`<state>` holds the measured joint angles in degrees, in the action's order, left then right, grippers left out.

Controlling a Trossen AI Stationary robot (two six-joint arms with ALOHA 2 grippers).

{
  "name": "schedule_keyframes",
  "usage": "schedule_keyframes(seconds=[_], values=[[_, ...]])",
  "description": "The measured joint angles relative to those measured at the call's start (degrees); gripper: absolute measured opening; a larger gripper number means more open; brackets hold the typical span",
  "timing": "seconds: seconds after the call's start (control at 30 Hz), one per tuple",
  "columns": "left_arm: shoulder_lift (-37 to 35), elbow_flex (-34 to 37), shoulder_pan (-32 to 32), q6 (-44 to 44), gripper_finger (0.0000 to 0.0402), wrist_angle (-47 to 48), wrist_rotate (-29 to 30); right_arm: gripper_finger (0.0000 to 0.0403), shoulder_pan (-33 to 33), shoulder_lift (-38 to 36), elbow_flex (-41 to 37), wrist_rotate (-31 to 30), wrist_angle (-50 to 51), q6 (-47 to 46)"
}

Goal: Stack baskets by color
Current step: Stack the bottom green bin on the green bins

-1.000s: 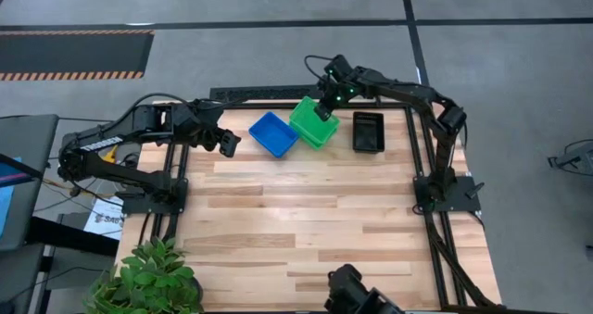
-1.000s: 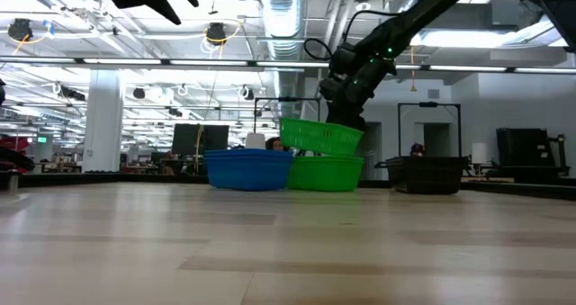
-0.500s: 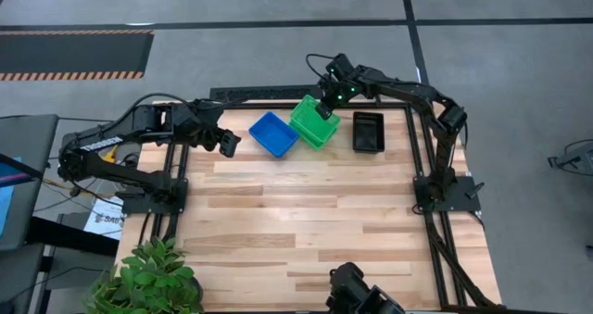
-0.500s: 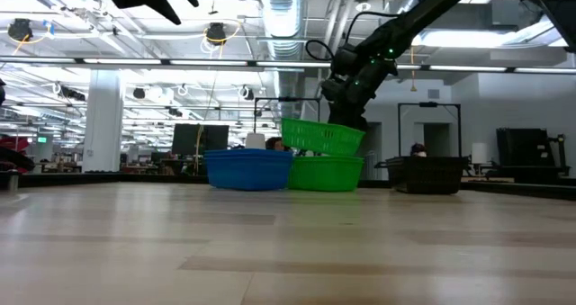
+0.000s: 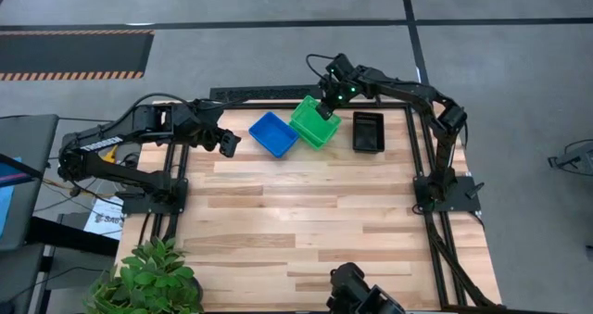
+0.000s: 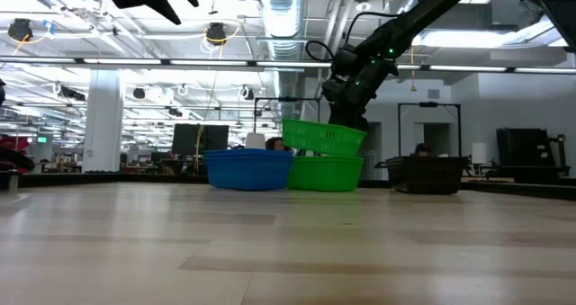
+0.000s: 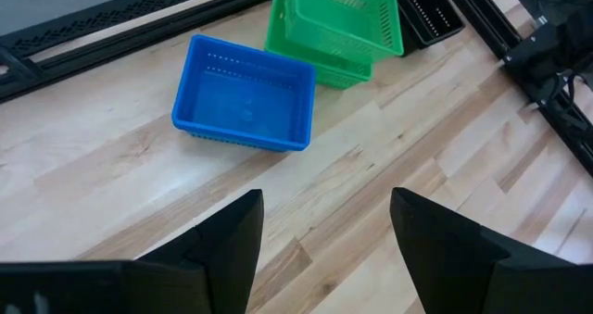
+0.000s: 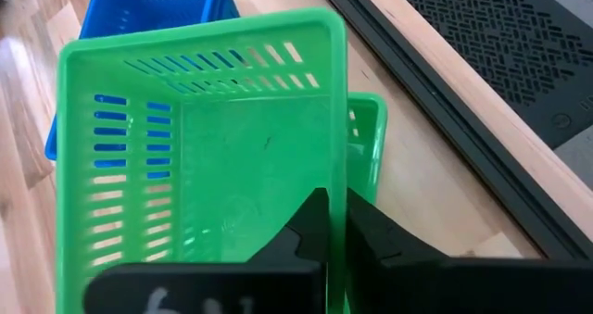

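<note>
Baskets are the matter here, and the one in hand is a green basket [image 8: 199, 157] pinched by its rim wall between the right jaws [image 8: 335, 223], which stand nearly closed with only the thin plastic between them. It hangs tilted just above the lower green basket [image 6: 326, 173], which sits on the bench [image 5: 315, 221] near the far edge. Seen from the right wrist, the upper tray sits off to one side of the lower one, whose rim shows past its edge, so the two are not yet nested.

To do this step well, my judgement is that the held basket should be levelled and squared over the lower one before the grip is let go; dropped askew, it would likely perch on the rim or slide toward the blue basket [image 5: 273, 133] just beside the stack. A short, straight descent, then a release only once the walls have entered, seems safest.

On the other side of the green pair, a little apart, rests the black basket [image 5: 368, 131]. The left jaws [image 7: 324, 235] stand open and empty, hovering above the bench short of the blue tray.

Pale wooden planks make up the bench, framed in dark rail. A potted plant [image 5: 148, 277] stands at its near left corner; beyond lies grey floor and a wide, brightly lit hall.
</note>
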<state>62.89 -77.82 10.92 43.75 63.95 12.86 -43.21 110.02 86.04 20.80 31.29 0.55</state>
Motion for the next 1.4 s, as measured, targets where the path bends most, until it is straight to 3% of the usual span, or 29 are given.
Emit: schedule_keyframes(seconds=[0.53,1.07,1.4], values=[[0.0,0.0,0.0,0.11,0.0225,0.0,0.0,0.0042,-0.02,-0.02,0.0,-0.09,0.91,2.52],[0.0,0.0,0.0,0.48,0.0225,0.01,-0.02,0.0144,0.86,-0.02,0.0,-0.11,1.68,2.56],[0.0,0.0,0.0,0.48,0.0225,0.0,-0.02,0.0147,0.2,-3.95,1.56,-1.33,1.15,2.32]])
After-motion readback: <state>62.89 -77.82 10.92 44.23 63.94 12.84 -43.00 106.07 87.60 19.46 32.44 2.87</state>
